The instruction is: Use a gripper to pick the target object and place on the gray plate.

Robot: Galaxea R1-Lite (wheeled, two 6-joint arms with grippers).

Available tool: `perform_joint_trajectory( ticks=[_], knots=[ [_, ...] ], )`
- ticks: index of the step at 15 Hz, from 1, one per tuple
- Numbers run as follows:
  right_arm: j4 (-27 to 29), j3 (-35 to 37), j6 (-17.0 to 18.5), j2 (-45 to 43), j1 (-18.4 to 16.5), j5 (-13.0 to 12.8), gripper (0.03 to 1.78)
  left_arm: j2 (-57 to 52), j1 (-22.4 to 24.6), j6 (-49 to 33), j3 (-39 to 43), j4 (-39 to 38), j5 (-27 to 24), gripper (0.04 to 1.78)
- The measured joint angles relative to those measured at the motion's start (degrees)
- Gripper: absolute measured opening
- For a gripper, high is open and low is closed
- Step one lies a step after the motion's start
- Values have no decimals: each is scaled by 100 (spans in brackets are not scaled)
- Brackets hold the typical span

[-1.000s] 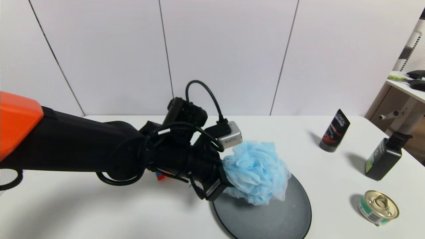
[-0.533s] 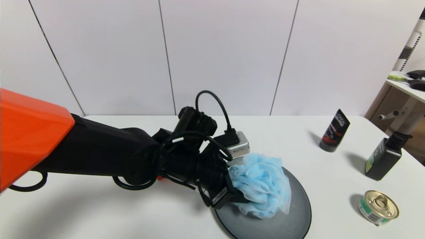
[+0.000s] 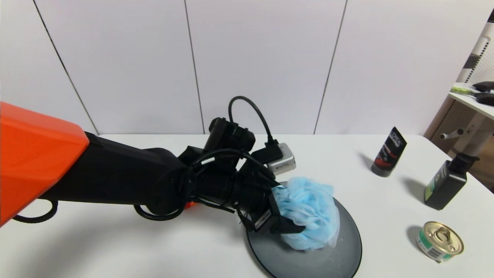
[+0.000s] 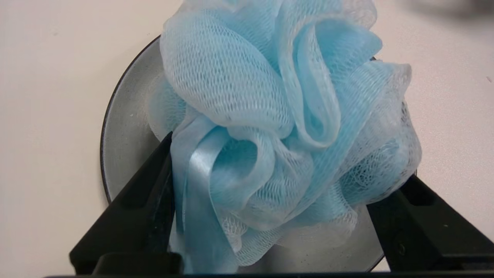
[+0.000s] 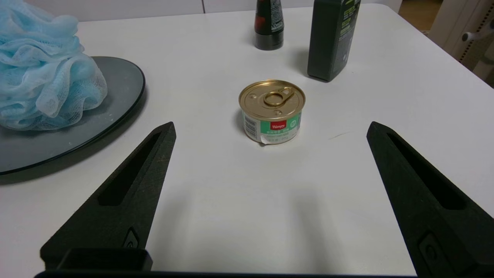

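The light blue mesh pouf [image 3: 308, 214] rests on the middle of the gray plate [image 3: 339, 255] at the table's front middle. My left gripper [image 3: 287, 210] is low over the plate's left edge. It is open, with one black finger on each side of the pouf. In the left wrist view the pouf [image 4: 270, 96] fills the space between the spread fingers of the gripper [image 4: 289, 154], above the plate [image 4: 123, 135]. My right gripper [image 5: 270, 124] is open and empty, low over the table to the right of the plate [image 5: 119, 85] and pouf [image 5: 42, 77]. It does not show in the head view.
A small gold-topped can [image 3: 440, 241] stands right of the plate. A black and red tube [image 3: 389, 152] and a dark bottle [image 3: 445, 185] stand at the back right. A red bit of the puzzle cube [image 3: 190, 204] peeks out under my left arm.
My left arm has carried the pouf right and down onto the plate. Its fingers, closed on the pouf before, now stand spread apart around it.
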Motion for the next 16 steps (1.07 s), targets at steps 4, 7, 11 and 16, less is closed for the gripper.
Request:
perform_joint_trajectory(
  ticks=[4,7,11,16],
  knots=[
    [0,0,0,0,0,6,171,-400,21,-210,-11,15,173,154],
    [0,0,0,2,0,4,171,-1102,54,-488,-13,146,822,159],
    [0,0,0,0,0,1,171,-2291,689,-560,39,607,1604,164],
    [1,0,0,0,0,4,171,-3881,2742,-173,850,725,1692,167]
  ],
)
